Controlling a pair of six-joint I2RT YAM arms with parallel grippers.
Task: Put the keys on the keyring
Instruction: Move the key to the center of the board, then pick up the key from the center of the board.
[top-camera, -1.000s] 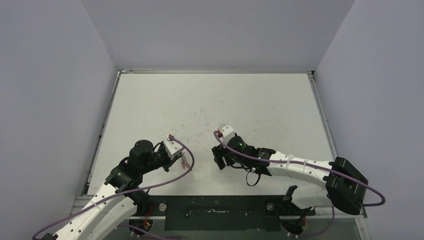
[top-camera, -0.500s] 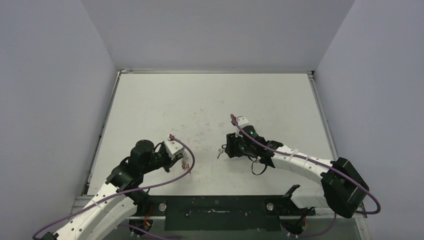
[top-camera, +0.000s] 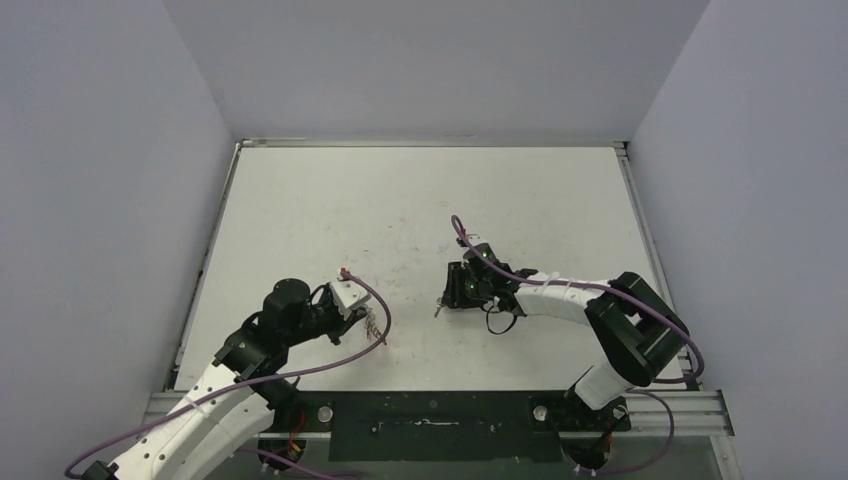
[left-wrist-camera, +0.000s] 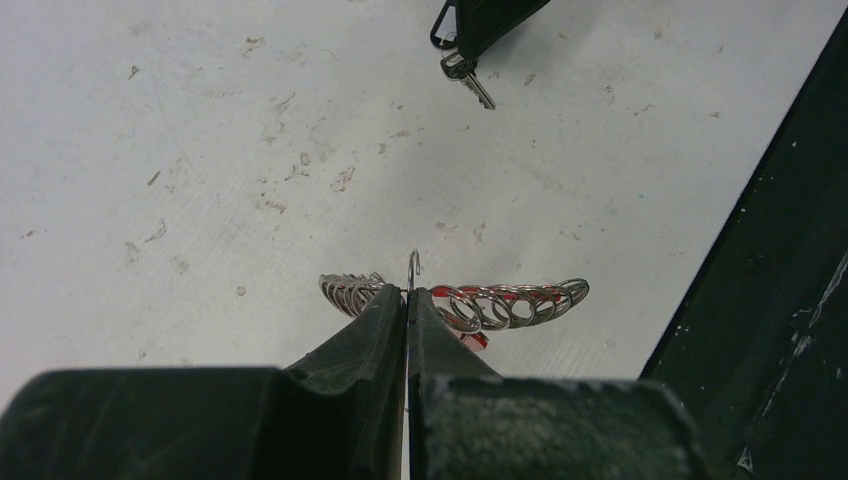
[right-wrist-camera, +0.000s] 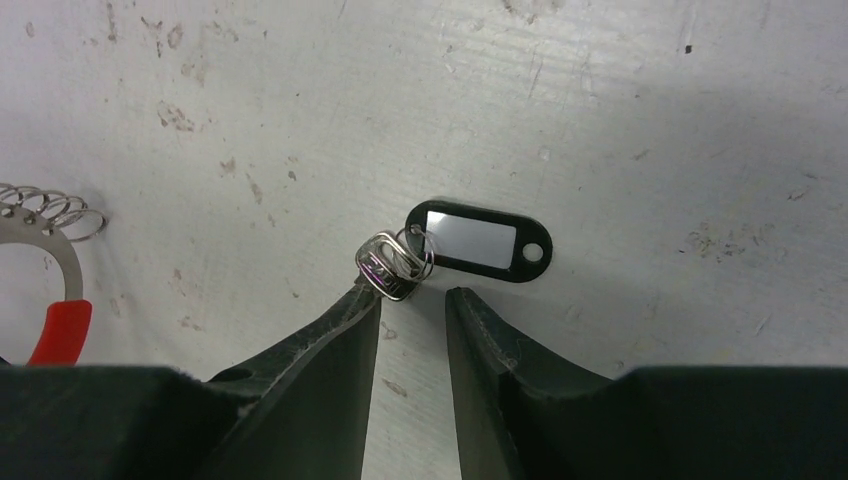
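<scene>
The keyring (left-wrist-camera: 500, 300), a thin metal ring with a red sleeve and several small silver rings strung on it, is pinched edge-on in my shut left gripper (left-wrist-camera: 408, 296), well above the table. In the top view that gripper (top-camera: 362, 315) sits left of centre with the keyring (top-camera: 376, 326) at its tip. A small silver key (right-wrist-camera: 388, 268) lies on the table, joined by a tiny ring to a black tag (right-wrist-camera: 470, 240) with a white label. My right gripper (right-wrist-camera: 413, 295) stands over it with jaws apart, its left fingertip (right-wrist-camera: 368, 300) touching the key and nothing between the fingers.
The white tabletop (top-camera: 420, 200) is scuffed and walled on three sides. A dark rail (left-wrist-camera: 780, 300) runs along the near edge, close to the keyring. The key (left-wrist-camera: 470, 80) lies about a gripper's length beyond the keyring in the left wrist view.
The right arm has swung back and folded, carrying its gripper a little farther from the near edge, and its jaws have narrowed. The key now shows at its tip. The left arm has not moved.
</scene>
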